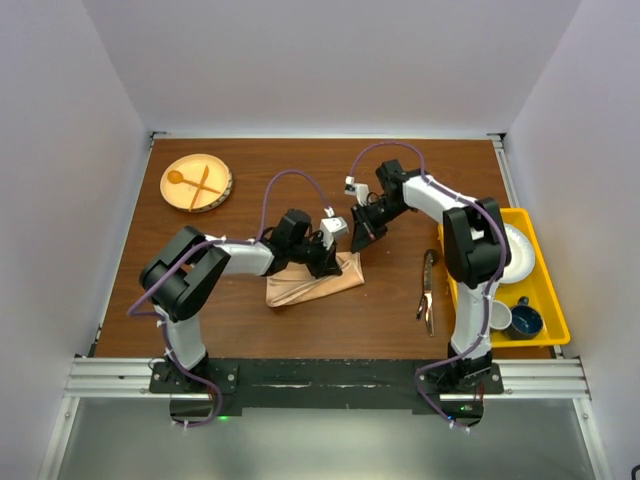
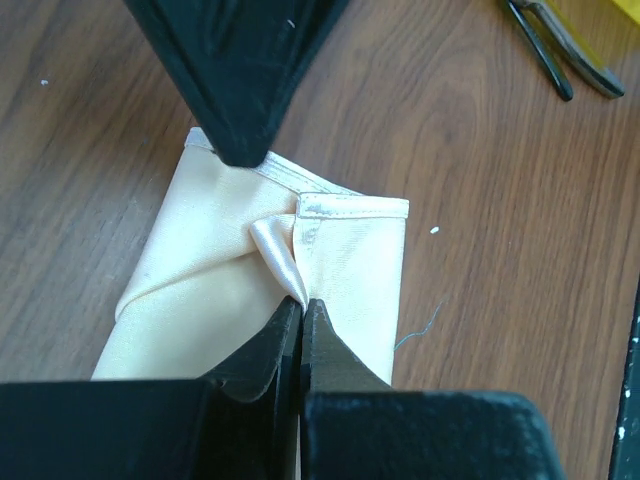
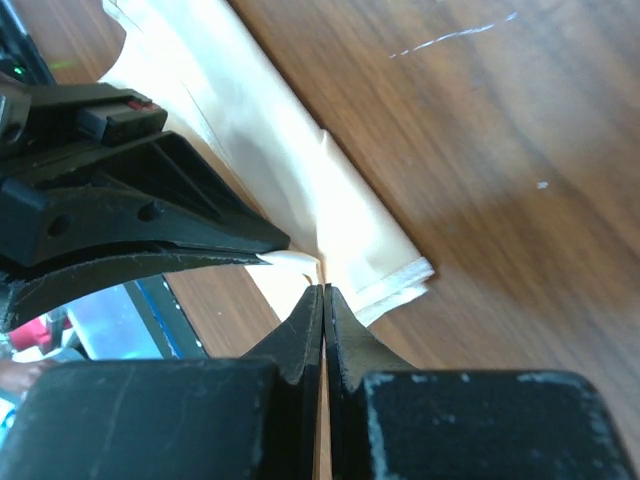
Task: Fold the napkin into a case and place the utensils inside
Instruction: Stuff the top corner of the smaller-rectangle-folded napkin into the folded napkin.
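Well to the napkin's left and farther back sits the round wooden plate [image 1: 196, 183] with its pale spoon and fork. My left gripper [image 2: 301, 303] is down on the napkin [image 2: 345, 250], which lies folded flat on the table [image 1: 250, 320]. Its jaws are closed tight on a small raised pleat near the napkin's right end. My right gripper [image 3: 324, 290] comes in from the opposite side with its jaws fully together and its tips touching the napkin's hemmed far edge. I cannot tell whether any cloth is caught between them. The dark utensils [image 1: 428, 292] lie to the napkin's right, well apart from it, just beside the yellow bin [image 1: 548, 280].
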You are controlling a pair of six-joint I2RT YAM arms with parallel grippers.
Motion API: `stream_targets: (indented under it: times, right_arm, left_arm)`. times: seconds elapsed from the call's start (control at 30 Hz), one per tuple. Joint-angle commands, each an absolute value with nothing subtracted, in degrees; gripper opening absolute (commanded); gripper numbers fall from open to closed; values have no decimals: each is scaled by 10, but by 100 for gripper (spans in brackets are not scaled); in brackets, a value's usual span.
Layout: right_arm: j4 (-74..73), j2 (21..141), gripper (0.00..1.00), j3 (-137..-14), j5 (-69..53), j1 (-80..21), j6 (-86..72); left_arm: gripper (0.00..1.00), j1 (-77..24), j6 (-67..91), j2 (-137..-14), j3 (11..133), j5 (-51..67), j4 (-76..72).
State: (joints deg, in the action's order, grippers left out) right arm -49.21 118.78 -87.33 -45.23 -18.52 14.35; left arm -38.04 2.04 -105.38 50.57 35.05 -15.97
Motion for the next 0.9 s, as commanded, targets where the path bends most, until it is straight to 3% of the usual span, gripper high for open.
stream_targets:
  times: [0.0, 0.37, 0.67, 0.87]
  right_arm:
    - [-427, 1126, 0, -835, -416, -204, 113]
    - [-201, 990, 0, -662, -297, -241, 98]
    - [-149, 937, 10, -604, -252, -279, 133]
    - [-151, 947, 9, -593, -239, -299, 141]
  left_arm:
    - [0, -383, 72, -1039, 484, 362, -233]
    - [0, -382, 135, -1039, 450, 373, -264]
    - [0, -371, 178, -1058, 442, 392, -278]
    - [0, -350, 210, -1072, 440, 400, -279]
